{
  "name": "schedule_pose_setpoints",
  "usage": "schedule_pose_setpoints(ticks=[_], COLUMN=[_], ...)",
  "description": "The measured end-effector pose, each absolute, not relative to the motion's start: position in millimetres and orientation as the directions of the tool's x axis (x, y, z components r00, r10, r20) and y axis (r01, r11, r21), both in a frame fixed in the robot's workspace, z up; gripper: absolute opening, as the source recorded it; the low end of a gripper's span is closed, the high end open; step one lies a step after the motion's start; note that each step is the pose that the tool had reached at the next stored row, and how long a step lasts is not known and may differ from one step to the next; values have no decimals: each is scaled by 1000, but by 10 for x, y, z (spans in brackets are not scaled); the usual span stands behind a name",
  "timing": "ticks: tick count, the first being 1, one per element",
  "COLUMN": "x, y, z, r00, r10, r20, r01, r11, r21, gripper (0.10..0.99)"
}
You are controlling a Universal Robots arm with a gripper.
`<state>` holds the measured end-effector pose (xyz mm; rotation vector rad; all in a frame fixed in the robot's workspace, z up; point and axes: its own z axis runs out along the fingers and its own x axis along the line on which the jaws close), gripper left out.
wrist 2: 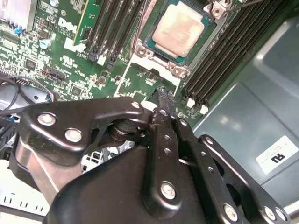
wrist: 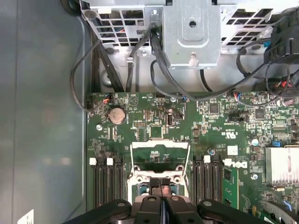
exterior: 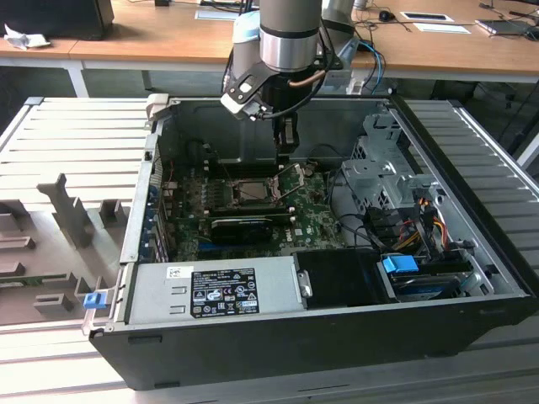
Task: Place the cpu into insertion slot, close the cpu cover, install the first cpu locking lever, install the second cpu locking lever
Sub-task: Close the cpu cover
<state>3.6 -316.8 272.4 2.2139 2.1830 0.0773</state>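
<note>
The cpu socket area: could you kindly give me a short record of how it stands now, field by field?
cpu: seated in the insertion slot, pale face up
cpu cover: open, swung off the cpu
gripper: shut, nothing seen in it, above the board by the slot
setting: green board inside an open computer case

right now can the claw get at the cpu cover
Probably yes: the shut claw hangs close above the open cpu cover, and no cable or part lies between them.
</note>
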Motion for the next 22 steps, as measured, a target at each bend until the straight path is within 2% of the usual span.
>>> schedule_pose_setpoints(ticks=[22], x=[339], y=[-3148], z=[2753], r00=[14], r10=[1000], r20=[13], r01=[998], r11=[-14], r21=[57], gripper=[106])
